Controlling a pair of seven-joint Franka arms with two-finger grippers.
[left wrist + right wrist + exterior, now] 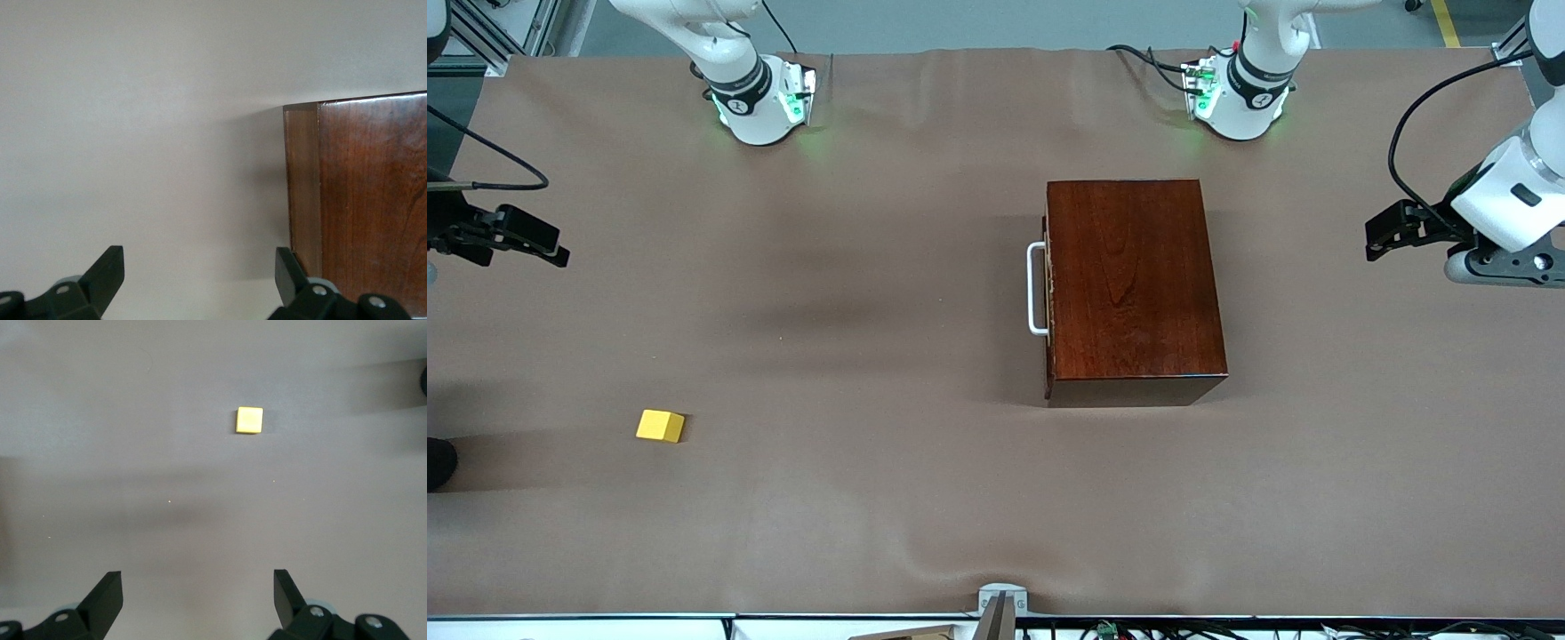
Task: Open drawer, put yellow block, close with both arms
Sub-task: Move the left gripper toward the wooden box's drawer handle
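The glossy red-brown wooden box (1134, 284) stands on the cloth toward the left arm's end of the table. Its drawer (1049, 293) is pushed in, and the white U-shaped handle (1035, 289) faces the right arm's end. The yellow block (661, 426) lies alone on the cloth, nearer to the front camera than the box, toward the right arm's end. My right gripper (556, 252) hangs open over bare cloth at its end of the table; its wrist view shows the block (249, 420) well ahead of the gripper (199, 597). My left gripper (1374, 238) hangs open over the cloth beside the box (360, 200), holding nothing (200, 273).
A brown cloth (871, 311) covers the whole table. The two green-lit arm bases (760, 107) (1236, 102) stand along the edge farthest from the front camera. A small grey mount (1000, 604) sits at the table's near edge. Wide bare cloth lies between block and box.
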